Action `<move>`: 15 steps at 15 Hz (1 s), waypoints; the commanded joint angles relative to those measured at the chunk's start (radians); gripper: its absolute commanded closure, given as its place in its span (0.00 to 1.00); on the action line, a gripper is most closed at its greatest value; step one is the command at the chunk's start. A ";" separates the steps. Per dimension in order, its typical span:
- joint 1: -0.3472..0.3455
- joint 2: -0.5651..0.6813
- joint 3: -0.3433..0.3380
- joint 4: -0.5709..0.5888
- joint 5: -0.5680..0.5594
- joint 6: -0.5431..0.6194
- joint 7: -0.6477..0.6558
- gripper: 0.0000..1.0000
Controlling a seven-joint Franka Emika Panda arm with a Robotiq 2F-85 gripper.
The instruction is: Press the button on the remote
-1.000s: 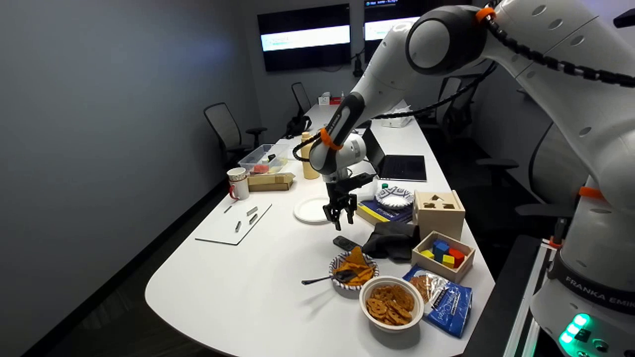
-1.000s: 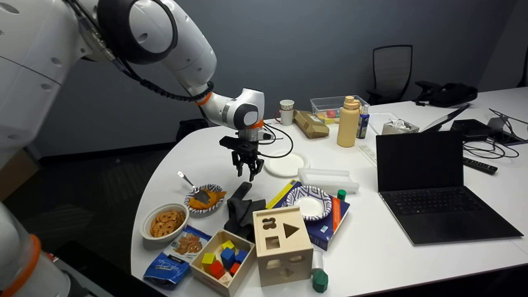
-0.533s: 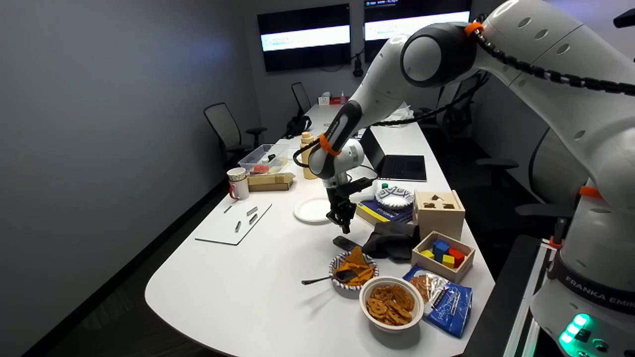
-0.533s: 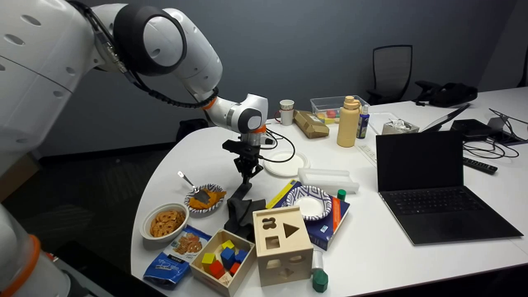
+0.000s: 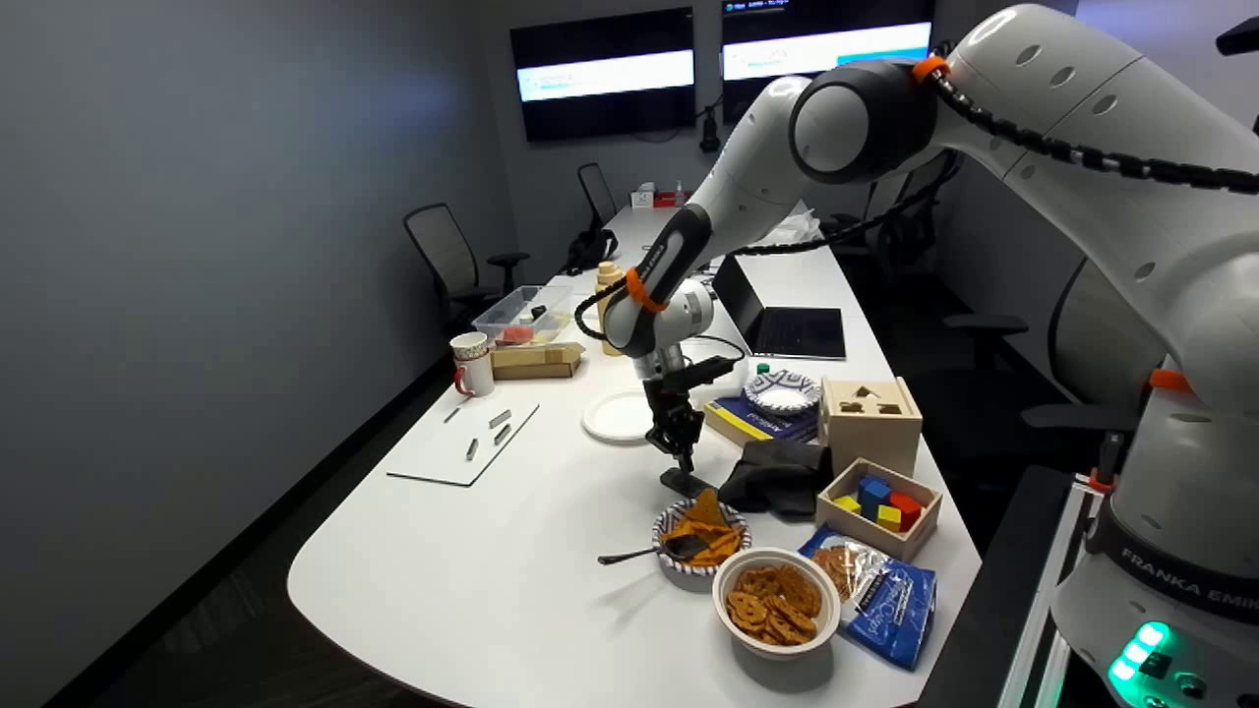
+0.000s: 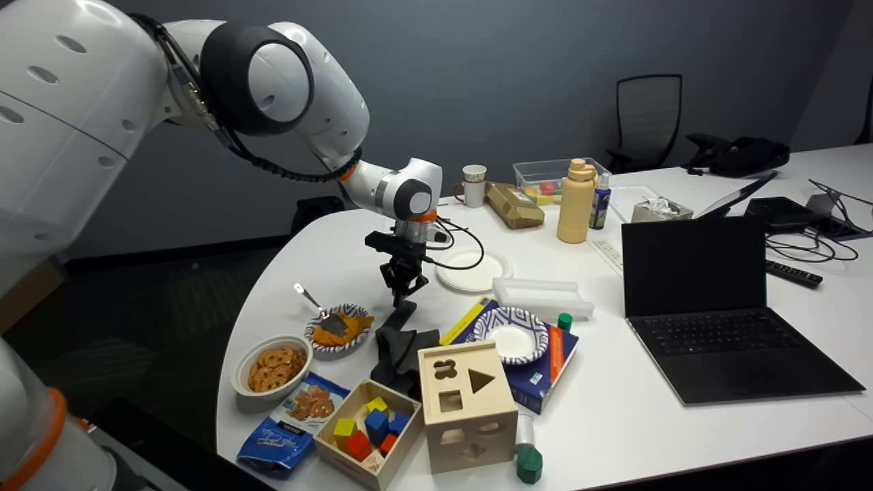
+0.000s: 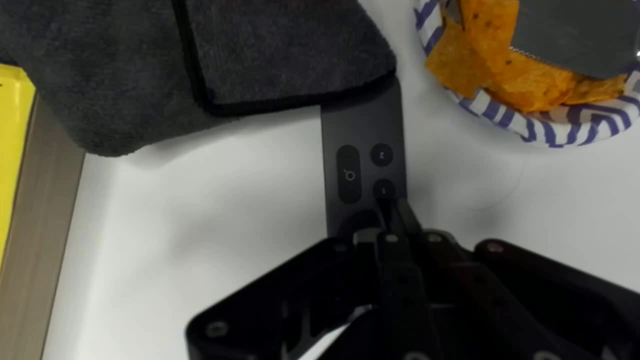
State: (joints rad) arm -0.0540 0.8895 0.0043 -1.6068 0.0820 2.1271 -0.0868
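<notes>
The empty end effector (image 7: pixel 395 206), jaws together, is over the remote (image 7: pixel 366 167): likely light, rigid, slide-prone, best pressed vertically or gripped by its sides.

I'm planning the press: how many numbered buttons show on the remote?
2 on the remote: button 1 by the gripper, button 2 nearer the cloth. Gripper and cloth may hide more.
</notes>
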 commanded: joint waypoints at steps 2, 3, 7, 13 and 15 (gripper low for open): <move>-0.011 0.053 0.016 0.087 -0.008 -0.073 -0.031 1.00; -0.012 0.061 0.016 0.098 -0.008 -0.082 -0.034 1.00; -0.013 0.090 0.016 0.132 -0.009 -0.107 -0.042 1.00; -0.021 0.135 0.022 0.182 -0.002 -0.145 -0.064 1.00; -0.024 0.150 0.023 0.200 -0.001 -0.154 -0.072 1.00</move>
State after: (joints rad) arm -0.0574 0.9981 0.0079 -1.4741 0.0820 2.0176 -0.1400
